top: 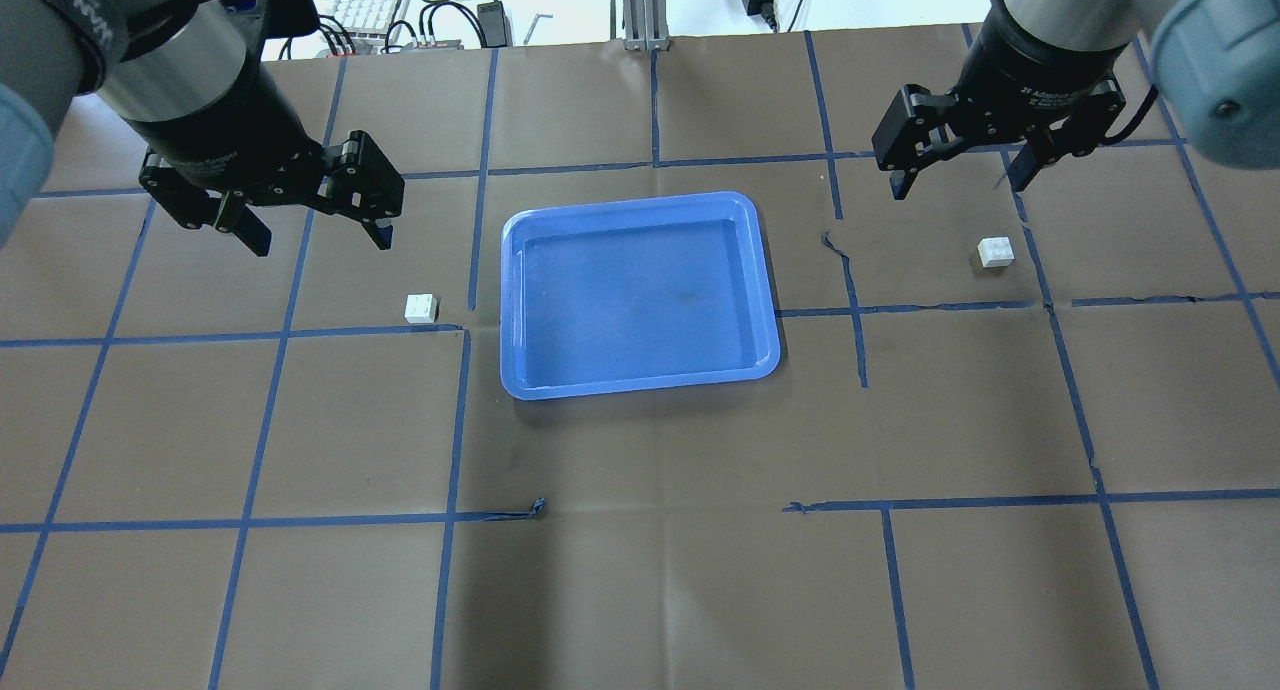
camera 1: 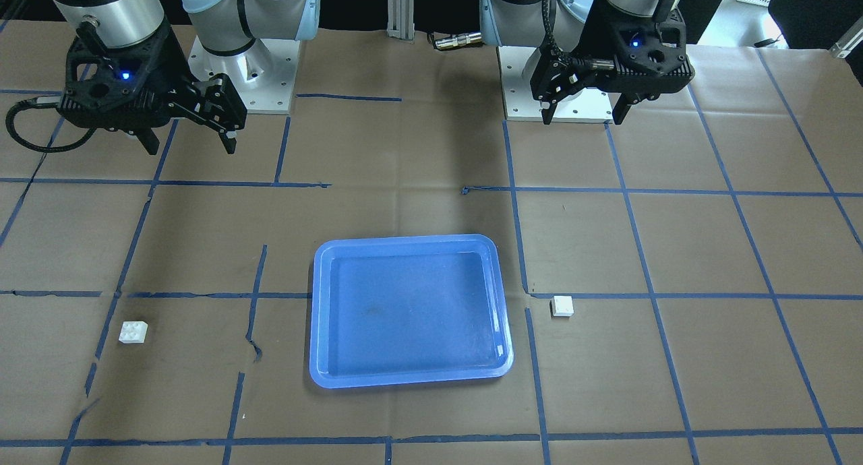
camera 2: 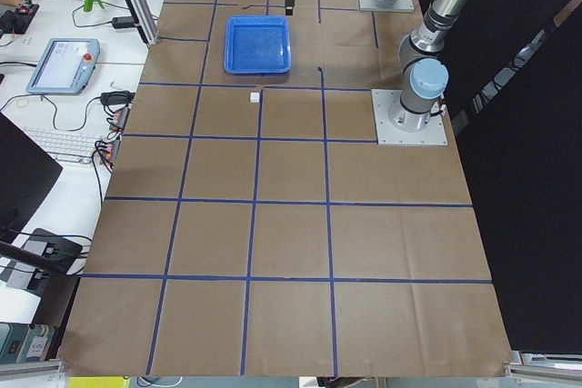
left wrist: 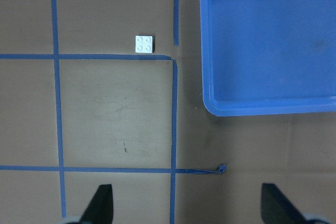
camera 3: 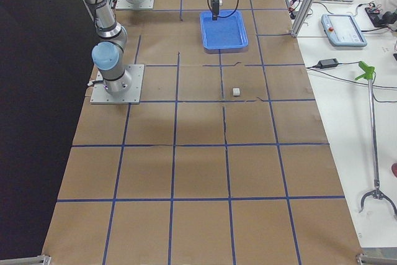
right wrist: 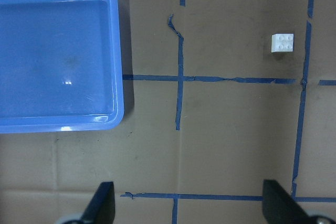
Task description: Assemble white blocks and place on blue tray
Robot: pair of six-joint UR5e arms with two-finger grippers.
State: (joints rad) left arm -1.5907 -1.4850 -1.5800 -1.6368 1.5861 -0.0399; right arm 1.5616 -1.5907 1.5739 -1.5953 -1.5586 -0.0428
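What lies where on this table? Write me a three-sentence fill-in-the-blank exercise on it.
1. The large rectangular blue plastic tray is ____.
2. The two small white square plastic bricks lie on opposite ____ of the tray.
3. The left end effector and right end effector both have jaws ____.
Missing words: empty; sides; open.

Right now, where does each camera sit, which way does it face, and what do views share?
Front-facing: across the table, facing the robot; left hand view-right, right hand view-left.
Overhead: above the table, looking down; both hands.
Exterior left: along the table from its left end; left arm's base.
Exterior right: along the table from its right end; right arm's base.
Left wrist: down on one white block; fingertips.
Right wrist: down on the other white block; fingertips.
Shared by all: the blue tray.
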